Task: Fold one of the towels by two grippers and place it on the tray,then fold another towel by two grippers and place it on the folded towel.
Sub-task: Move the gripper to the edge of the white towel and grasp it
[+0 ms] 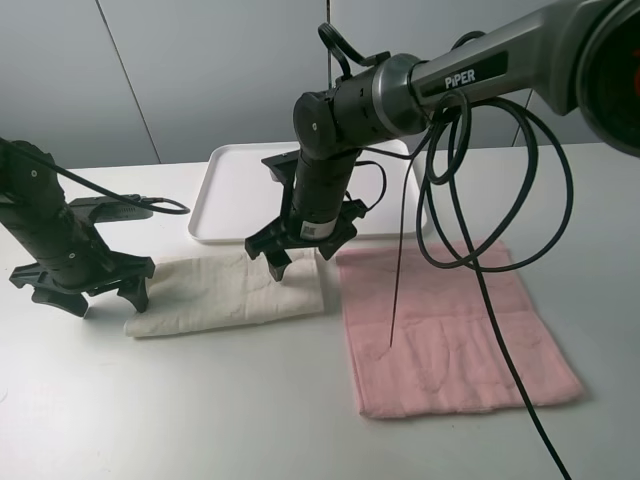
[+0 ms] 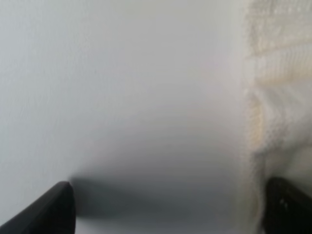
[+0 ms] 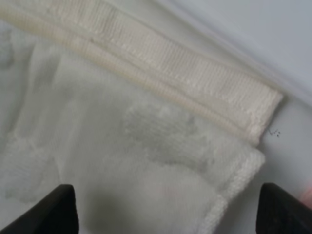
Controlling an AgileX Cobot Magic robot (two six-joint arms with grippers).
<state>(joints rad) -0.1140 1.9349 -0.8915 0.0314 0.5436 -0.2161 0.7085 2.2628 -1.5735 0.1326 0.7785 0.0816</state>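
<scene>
The cream towel (image 1: 220,290) lies folded in half on the table, in front of the white tray (image 1: 225,190). The pink towel (image 1: 450,330) is spread flat to its right. My left gripper (image 1: 108,300) is low at the cream towel's left end, open. In the left wrist view (image 2: 170,214) one finger is over bare table and the other is at the towel's edge (image 2: 278,97). My right gripper (image 1: 300,260) is down at the towel's far right corner, open. In the right wrist view (image 3: 165,214) its fingers stand wide over the hemmed corner (image 3: 122,122), gripping nothing.
Black cables (image 1: 480,250) hang from the right arm and trail across the pink towel to the table's front edge. The tray holds nothing. A cable (image 1: 130,205) also runs behind the left arm.
</scene>
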